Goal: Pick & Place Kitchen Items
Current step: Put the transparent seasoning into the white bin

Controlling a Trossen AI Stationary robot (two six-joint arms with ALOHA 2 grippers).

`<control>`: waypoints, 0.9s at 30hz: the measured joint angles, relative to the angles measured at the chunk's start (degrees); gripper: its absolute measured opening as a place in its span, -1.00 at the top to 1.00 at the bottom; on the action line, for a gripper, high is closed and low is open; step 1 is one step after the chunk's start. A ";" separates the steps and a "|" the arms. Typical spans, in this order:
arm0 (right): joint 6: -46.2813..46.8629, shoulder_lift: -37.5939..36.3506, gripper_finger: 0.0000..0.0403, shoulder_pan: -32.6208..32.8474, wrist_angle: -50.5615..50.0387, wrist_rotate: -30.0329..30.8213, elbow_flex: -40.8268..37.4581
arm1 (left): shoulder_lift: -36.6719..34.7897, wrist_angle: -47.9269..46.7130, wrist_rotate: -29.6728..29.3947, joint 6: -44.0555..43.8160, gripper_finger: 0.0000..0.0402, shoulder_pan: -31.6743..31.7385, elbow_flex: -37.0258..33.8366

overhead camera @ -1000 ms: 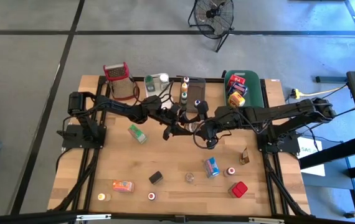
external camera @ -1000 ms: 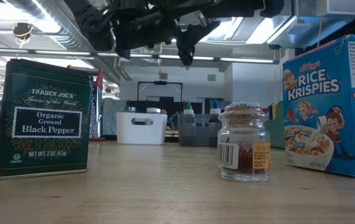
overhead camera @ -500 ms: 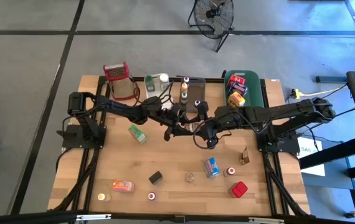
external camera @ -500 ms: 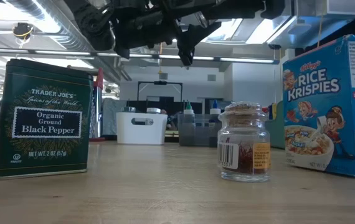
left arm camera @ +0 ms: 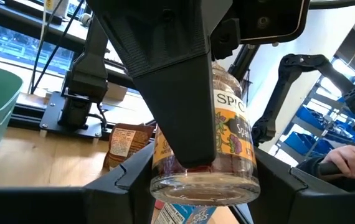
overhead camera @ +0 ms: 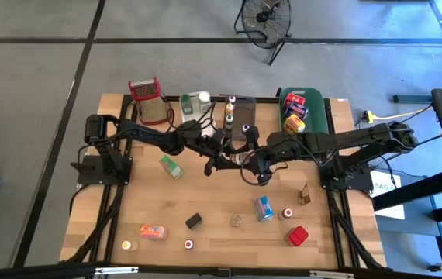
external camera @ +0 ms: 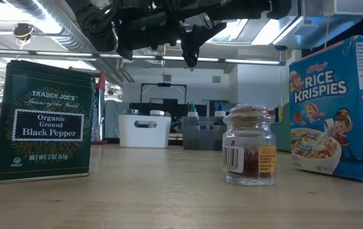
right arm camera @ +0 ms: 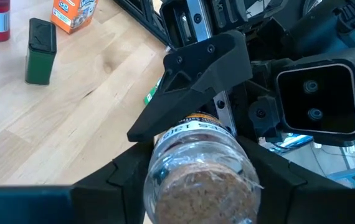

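Both grippers meet above the middle of the table on one small glass spice jar (overhead camera: 241, 159) with a cork lid and an orange label. It lies level in the air between them. My left gripper (overhead camera: 225, 155) comes from the table's left and faces the jar's glass base (left arm camera: 203, 186). My right gripper (overhead camera: 252, 163) comes from the right and faces the cork lid (right arm camera: 203, 190). Each is shut on the jar. The other kitchen items stand scattered on the near half of the table, among them a green box (overhead camera: 171, 166) and a blue cereal box (overhead camera: 264, 207). My left gripper pinches the spice jar at its base end (left arm camera: 165, 177) between its two fingers, coming level from the table's left. The jar is lifted clear and lies on its side. My right gripper pinches the same jar at its cork-lid end (right arm camera: 165, 155), slanting down from the table's right, its fingers crossing the left gripper's.
On the near half stand a black pepper tin (external camera: 44, 121), a small jar (external camera: 249, 145), a Rice Krispies box (external camera: 337, 108), an orange box (overhead camera: 153, 232) and a red box (overhead camera: 297, 235). A grater (overhead camera: 147, 99), bottles (overhead camera: 229, 112) and a green tub (overhead camera: 302, 108) line the far edge.
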 joint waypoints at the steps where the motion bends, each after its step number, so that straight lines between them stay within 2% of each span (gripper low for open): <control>1: 0.44 0.00 -0.02 0.00 0.01 -0.11 0.00 | 0.00 0.00 0.04 0.00 0.08 0.00 0.00; 12: 9.34 0.02 -0.06 0.02 0.48 -1.01 -0.02 | 0.02 0.64 0.46 0.81 0.08 -0.04 0.00; 15: 9.44 0.04 -0.15 0.21 0.73 -0.59 0.02 | 0.02 3.94 0.19 0.49 0.08 -0.02 -0.04; 22: 10.99 0.02 -0.44 0.48 0.59 -0.80 0.02 | 0.02 4.09 0.59 0.38 0.08 0.04 -0.04; 25: 9.89 0.01 -0.50 0.52 0.45 -0.71 0.02 | 0.02 4.32 0.84 0.02 0.08 0.08 -0.04; 27: 9.65 -0.34 -0.51 0.79 0.53 1.81 -0.02 | 0.02 4.88 0.67 -0.03 0.08 0.34 -0.04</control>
